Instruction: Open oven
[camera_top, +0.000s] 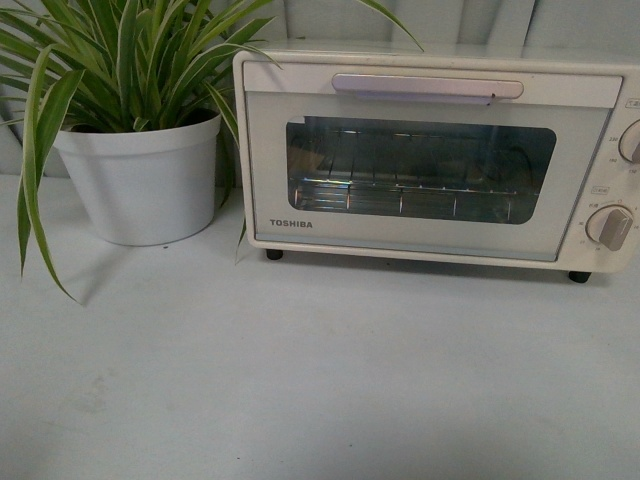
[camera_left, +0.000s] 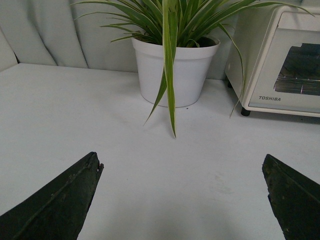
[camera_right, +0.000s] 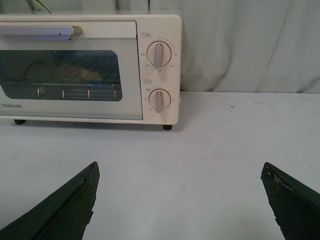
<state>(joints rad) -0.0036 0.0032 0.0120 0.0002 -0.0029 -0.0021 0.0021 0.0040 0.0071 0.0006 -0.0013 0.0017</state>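
The cream-white TOSHIBA oven (camera_top: 430, 240) stands at the back right of the table, door shut. Its pale bar handle (camera_top: 428, 87) runs along the top of the door, and the wire rack (camera_top: 400, 190) shows through the glass. Two round knobs (camera_right: 159, 54) sit on its right side. The oven also shows in the left wrist view (camera_left: 280, 65) and the right wrist view (camera_right: 75, 107). My left gripper (camera_left: 182, 162) is open and empty above the table, short of the plant. My right gripper (camera_right: 180, 170) is open and empty in front of the oven. Neither arm shows in the front view.
A spider plant in a white pot (camera_top: 140, 180) stands to the left of the oven, its long leaves (camera_left: 169, 75) hanging over the table. A pale curtain (camera_right: 250, 45) closes the back. The pale table top (camera_top: 320, 380) stretches in front.
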